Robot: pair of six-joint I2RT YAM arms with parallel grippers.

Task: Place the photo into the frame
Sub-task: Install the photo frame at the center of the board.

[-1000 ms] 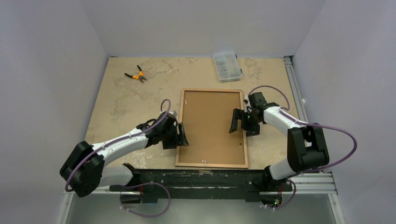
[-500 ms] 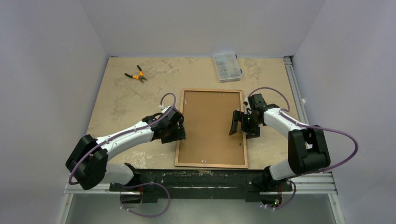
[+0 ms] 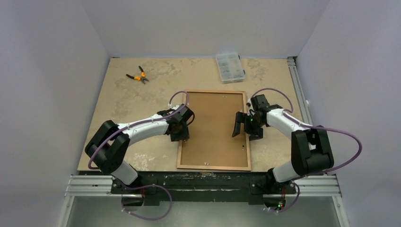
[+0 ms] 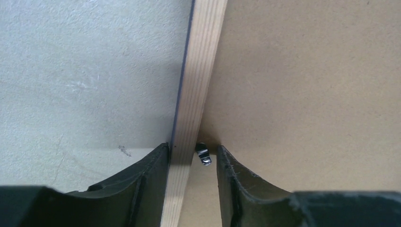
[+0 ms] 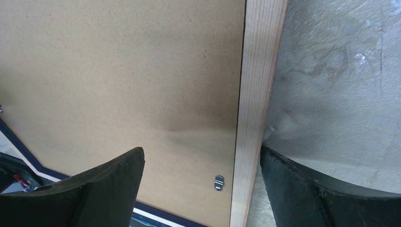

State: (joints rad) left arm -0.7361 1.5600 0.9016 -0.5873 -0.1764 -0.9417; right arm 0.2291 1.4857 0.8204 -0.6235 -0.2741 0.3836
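Observation:
The frame (image 3: 215, 91) lies face down on the table, light wood rails up, with a brown backing board (image 3: 215, 127) inside it. My left gripper (image 3: 181, 135) straddles the left rail (image 4: 201, 71). Its outer finger rests against the rail's outside edge. Its inner finger stands on the board just past a small metal clip (image 4: 203, 155), with a gap left, so the left gripper (image 4: 193, 149) is only partly open, and closing. My right gripper (image 3: 242, 124) hangs wide open over the right rail (image 5: 257, 85) and a clip (image 5: 219, 182), holding nothing. The photo is out of view.
Orange-handled pliers (image 3: 137, 75) lie at the far left of the table. A clear parts box (image 3: 230, 67) sits just beyond the frame's top rail. An aluminium rail (image 3: 299, 90) runs along the table's right edge, and grey walls enclose three sides.
My left arm has swung forward and right, bringing its gripper onto the frame's left rail, and its jaws have narrowed. The right arm and the frame have stayed put.

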